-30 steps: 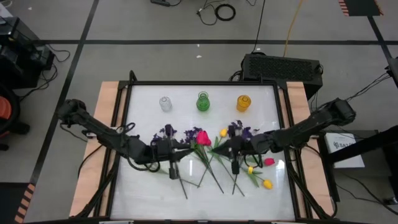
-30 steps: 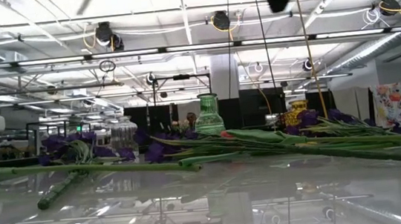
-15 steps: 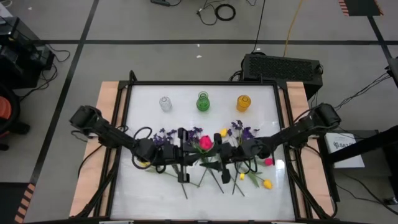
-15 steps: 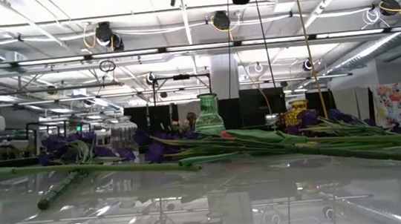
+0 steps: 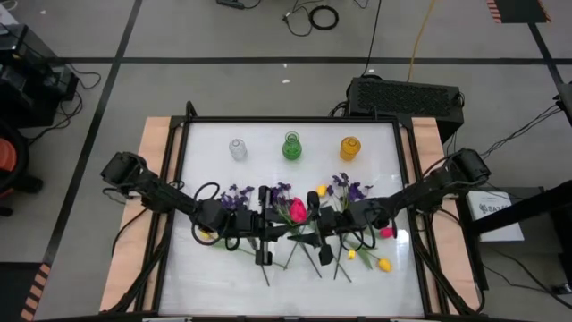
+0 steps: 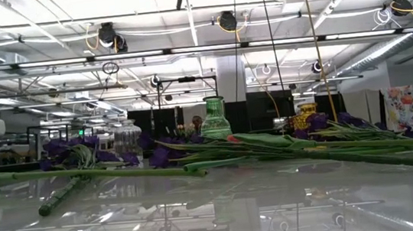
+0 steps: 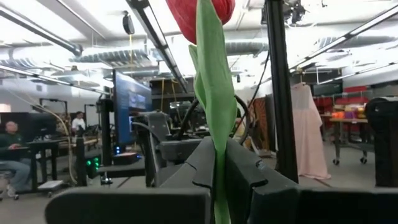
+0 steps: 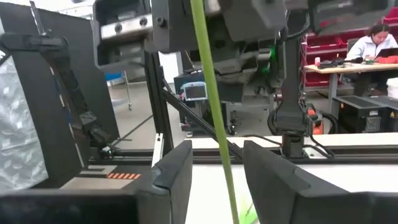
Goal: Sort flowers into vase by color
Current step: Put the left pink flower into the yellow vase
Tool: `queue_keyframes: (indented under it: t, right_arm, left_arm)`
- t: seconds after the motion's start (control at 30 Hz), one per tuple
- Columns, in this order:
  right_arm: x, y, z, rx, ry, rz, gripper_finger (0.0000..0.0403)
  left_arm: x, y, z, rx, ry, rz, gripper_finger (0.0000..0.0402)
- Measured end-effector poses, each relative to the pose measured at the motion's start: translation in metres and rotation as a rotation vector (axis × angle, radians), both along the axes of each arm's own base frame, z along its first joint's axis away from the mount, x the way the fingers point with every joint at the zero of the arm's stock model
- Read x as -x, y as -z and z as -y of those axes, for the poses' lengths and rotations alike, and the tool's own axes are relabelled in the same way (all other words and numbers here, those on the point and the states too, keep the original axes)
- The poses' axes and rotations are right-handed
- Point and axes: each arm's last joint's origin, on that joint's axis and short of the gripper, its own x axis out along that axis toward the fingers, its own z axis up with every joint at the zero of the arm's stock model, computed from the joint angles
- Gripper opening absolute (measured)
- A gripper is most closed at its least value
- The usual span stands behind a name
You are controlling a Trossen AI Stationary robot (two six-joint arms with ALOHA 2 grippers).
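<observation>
A pink-red tulip (image 7: 198, 15) is held upright above the table middle, its stem (image 7: 219, 155) clamped between the closed fingers of the left gripper (image 7: 219, 186). In the high view the bud (image 5: 298, 210) is seen between the two grippers, just right of the left gripper (image 5: 264, 228) and just left of the right gripper (image 5: 323, 231). The same thin stem (image 8: 214, 118) runs between the fingers of the right gripper (image 8: 217, 180), which stand parted on either side of it and apart from it. The bud is smooth and rounded; the stem is slim and matte green, with a long leaf pressed flat along it. Both grippers' fingers are dark, blocky and hard-edged.

Under and around the grippers, more flowers (image 5: 353, 255) lie on the glossy white table (image 5: 206, 277): yellow buds, a pink one and purple bunches on long stems. Beyond them, three small vases are lined up: clear (image 5: 238, 148), green (image 5: 291, 147) and amber (image 5: 349, 148), all of glass.
</observation>
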Motion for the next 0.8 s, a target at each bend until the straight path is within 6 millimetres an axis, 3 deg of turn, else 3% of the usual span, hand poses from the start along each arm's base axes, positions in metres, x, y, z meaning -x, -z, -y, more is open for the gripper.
queue_keyframes:
  t: [0.2, 0.43, 0.8]
  right_arm:
    - [0.0, -0.0004, 0.0, 0.017, 0.002, 0.008, 0.0101]
    - [0.0001, -0.0004, 0.0, 0.034, 0.002, 0.011, 0.0012]
    - [0.0018, -0.0004, 0.0008, 0.029, 0.001, -0.018, 0.0003]
  left_arm:
    - [-0.0018, 0.0044, 0.001, -0.02, 0.001, -0.045, 0.0018]
    - [-0.002, 0.0049, 0.0011, -0.023, 0.001, -0.051, 0.0018]
    - [-0.0019, 0.0074, 0.0022, 0.006, -0.032, -0.093, 0.0029]
